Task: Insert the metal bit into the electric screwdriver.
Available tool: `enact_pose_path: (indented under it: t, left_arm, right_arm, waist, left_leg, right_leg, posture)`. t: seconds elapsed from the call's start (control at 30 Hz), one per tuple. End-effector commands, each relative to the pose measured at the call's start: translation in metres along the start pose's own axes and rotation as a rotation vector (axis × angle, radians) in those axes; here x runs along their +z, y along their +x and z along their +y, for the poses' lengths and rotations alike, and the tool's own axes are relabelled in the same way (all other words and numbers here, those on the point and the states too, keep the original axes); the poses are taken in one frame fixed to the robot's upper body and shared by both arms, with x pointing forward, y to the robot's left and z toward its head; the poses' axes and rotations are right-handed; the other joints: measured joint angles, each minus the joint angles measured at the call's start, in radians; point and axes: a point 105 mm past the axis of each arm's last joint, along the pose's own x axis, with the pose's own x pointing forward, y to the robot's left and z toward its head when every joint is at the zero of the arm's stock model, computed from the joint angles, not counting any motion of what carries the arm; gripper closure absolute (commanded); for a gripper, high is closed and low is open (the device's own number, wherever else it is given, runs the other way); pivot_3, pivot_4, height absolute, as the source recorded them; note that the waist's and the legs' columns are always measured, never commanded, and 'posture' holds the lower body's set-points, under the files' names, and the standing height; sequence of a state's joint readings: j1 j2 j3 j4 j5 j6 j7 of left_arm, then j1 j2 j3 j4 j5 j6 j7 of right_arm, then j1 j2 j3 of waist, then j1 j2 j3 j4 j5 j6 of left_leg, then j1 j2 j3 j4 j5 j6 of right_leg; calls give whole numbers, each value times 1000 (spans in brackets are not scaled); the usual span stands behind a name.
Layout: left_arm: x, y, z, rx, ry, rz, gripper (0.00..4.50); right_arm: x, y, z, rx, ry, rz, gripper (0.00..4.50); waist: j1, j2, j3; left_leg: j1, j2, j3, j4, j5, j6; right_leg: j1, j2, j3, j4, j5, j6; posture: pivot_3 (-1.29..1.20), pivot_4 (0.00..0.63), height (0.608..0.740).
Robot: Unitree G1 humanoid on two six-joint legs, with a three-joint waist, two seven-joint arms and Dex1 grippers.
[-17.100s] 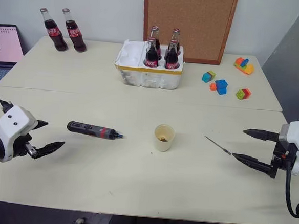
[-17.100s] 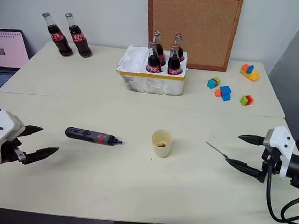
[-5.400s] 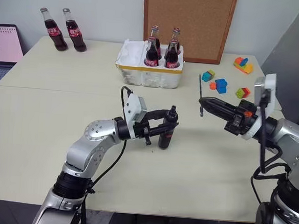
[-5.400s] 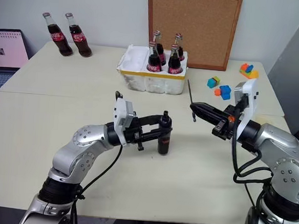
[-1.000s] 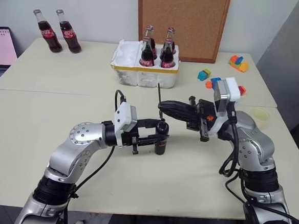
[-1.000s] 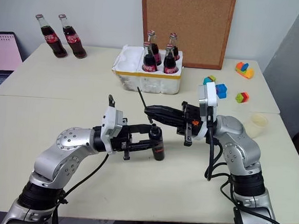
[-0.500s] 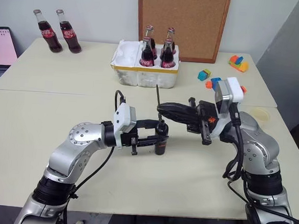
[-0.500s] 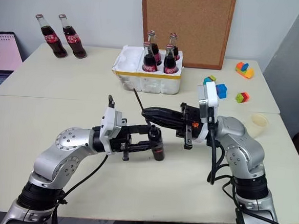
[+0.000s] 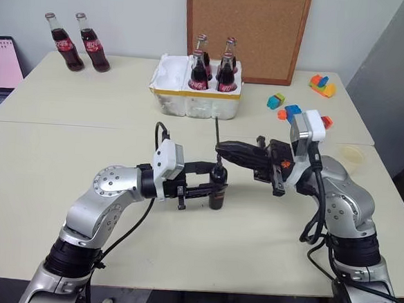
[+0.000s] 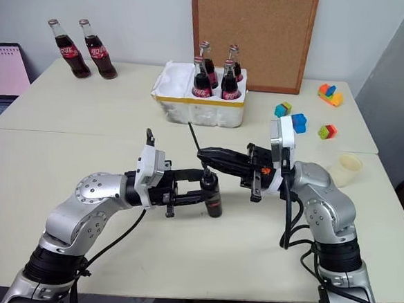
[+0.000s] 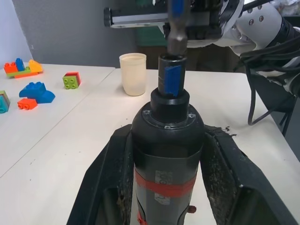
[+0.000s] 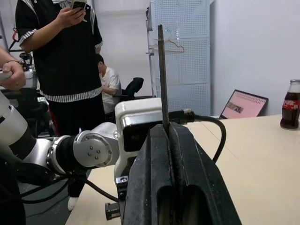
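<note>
The electric screwdriver (image 9: 217, 191) is held above the tabletop (image 9: 63, 156) in my left gripper, with my right gripper at its top; behind it the foam bottle crate (image 9: 194, 99) stands well apart, the paper cup (image 9: 353, 155) far right.

**A robot test room in an office-style space**

Two pale tables (image 9: 63, 149) are pushed together against a plain white wall, with a cork board (image 9: 246, 30) leaning behind them. The things set out look like practice props: cola bottles (image 9: 74, 41), a white foam box (image 9: 192, 99) holding more bottles, toy building blocks (image 9: 288, 110) and a paper cup (image 11: 133, 73). A laptop (image 9: 0, 64) sits open at the side. Beyond the left end of the tables, people (image 12: 65, 61) stand and sit near a white pegboard panel (image 12: 180, 56) and an office chair (image 12: 131, 86).
</note>
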State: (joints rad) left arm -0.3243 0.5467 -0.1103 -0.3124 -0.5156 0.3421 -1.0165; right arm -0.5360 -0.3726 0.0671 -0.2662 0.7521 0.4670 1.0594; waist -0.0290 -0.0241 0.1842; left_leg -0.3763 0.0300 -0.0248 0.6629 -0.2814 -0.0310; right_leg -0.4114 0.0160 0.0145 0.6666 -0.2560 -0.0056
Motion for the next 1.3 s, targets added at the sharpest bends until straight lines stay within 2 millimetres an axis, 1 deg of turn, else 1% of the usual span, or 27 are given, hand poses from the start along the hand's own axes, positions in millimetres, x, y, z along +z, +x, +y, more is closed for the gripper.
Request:
enact_pose_path:
  t: [0.03,0.43,0.63,0.83,0.93,1.1,1.2,1.3]
  left_arm:
    - [0,0,-4,-26,1,10,2864]
    - [-1,1,-6,-38,2,11,2864]
    - [-1,1,-5,-35,2,11,2864]
    - [-1,1,-5,-37,5,11,2864]
    - [-2,1,-5,-38,5,12,2864]
    - [-2,1,-5,-47,7,14,2864]
    - [-2,1,-5,-48,9,15,2864]
    - [-2,1,-5,-56,12,17,2864]
  right_arm:
    - [6,-1,2,12,-43,-11,4500]
    - [1,0,-1,-14,-54,-5,4500]
    - [-2,-2,1,5,-50,15,4500]
    - [-9,-4,3,45,-20,91,4500]
    - [-10,-4,1,62,-17,118,4500]
    - [-13,-4,-1,108,-22,224,4500]
    - [-11,-3,-2,117,-9,234,4500]
    - [-12,-5,-4,134,12,281,4500]
  waist:
    - [0,0,0]
    - [0,0,0]
    - [0,0,0]
    - [0,0,0]
    - [0,0,0]
    - [0,0,0]
    - [0,0,0]
    - [0,0,0]
  left_leg:
    - [0,0,0,0,0,0]
    - [0,0,0,0,0,0]
    - [0,0,0,0,0,0]
    - [1,0,0,0,0,0]
    - [2,0,0,0,0,0]
    - [3,0,0,0,0,0]
    - [3,0,0,0,0,0]
    - [3,0,0,0,0,0]
  right_leg:
    - [0,0,0,0,0,0]
    - [0,0,0,0,0,0]
    - [0,0,0,0,0,0]
    - [1,0,0,0,0,0]
    - [1,0,0,0,0,0]
    - [2,0,0,0,0,0]
    - [3,0,0,0,0,0]
    - [3,0,0,0,0,0]
  posture:
    - [0,150,740]
    - [0,150,740]
    - [0,150,740]
    - [0,150,740]
    - [0,150,740]
    - [0,150,740]
    - [0,150,740]
    - [0,150,740]
